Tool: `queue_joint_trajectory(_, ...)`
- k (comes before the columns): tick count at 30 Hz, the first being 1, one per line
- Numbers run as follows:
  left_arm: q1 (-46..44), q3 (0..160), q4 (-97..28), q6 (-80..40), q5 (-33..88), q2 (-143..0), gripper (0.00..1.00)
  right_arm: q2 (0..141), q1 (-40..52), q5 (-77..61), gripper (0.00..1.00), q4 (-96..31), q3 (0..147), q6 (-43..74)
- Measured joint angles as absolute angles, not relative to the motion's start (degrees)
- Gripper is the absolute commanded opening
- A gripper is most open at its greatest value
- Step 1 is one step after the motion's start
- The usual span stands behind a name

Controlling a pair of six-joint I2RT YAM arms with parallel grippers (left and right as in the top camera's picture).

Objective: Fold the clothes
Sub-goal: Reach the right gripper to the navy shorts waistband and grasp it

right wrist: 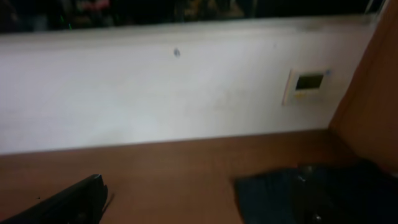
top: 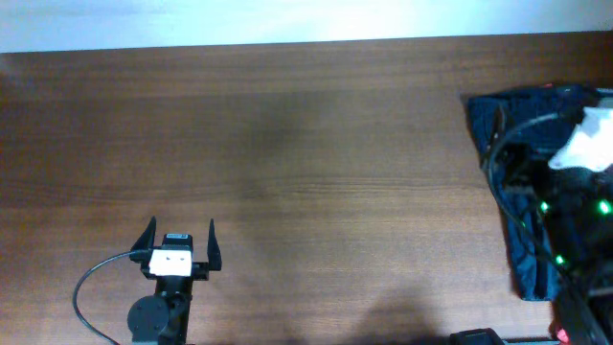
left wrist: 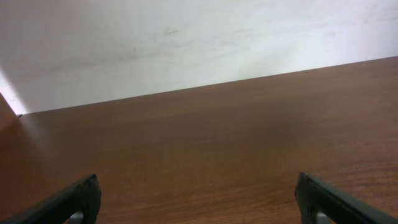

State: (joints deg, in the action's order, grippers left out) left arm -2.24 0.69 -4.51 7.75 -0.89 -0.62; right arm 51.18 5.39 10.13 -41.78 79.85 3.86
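closest in, the left end effector (left wrist: 196,182) shows only its two dark fingertips (left wrist: 78,200) at the bottom corners of its own wrist view, set wide apart with bare table (left wrist: 205,130) between them: it is open and empty. from above it sits at the near edge of the table, left of centre, well apart from the work. the right end effector (right wrist: 196,190) is spread wide too; one finger (right wrist: 74,199) shows at the lower left of its view, wood fills the gap, and nothing is held. its other finger i cannot make out against the dark cloth. just beyond, at the lower right of that view, lie the shorts (right wrist: 280,193), dark navy and crumpled. the overhead view places them at the far right edge of the table, bunched in a long heap, with the right arm (top: 565,206) and its cables over much of them, so waistband and legs cannot be told apart. farthest off, the white wall (left wrist: 186,56) runs behind the table

folding has not begun, i judge; the step in hand is getting hold of the shorts and bringing them to the open middle. to do it well, the right end effector should pinch a free edge nearest the centre and drag low and slow, so the heap unrolls rather than lifts in a wad. the left should come across for a second corner, so the two can pull the cloth flat before any crease is made
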Motion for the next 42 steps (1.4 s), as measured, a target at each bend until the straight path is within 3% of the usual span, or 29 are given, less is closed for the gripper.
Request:
queue_joint_trajectory(9,-2.24,0.69,-4.51,7.75,-0.89,-0.62,0.99,62.87,5.17,10.74,0.98,-47.79,85.36,6.24)
queue_joint_trajectory(15,-2.24,0.69,-4.51,7.75,-0.91,-0.62,0.99,86.24,0.12,11.44,0.98,-64.55,106.59,6.94)
queue_joint_trajectory(18,-2.24,0.69,-4.51,7.75,-0.91,-0.62,0.99,96.09,-3.05,11.57,0.98,-66.89,115.07,7.11)
queue_joint_trajectory(42,-2.24,0.69,-4.54,7.75,-0.91,-0.62,0.99,133.10,-6.63,20.14,0.97,-51.05,120.70,7.27)
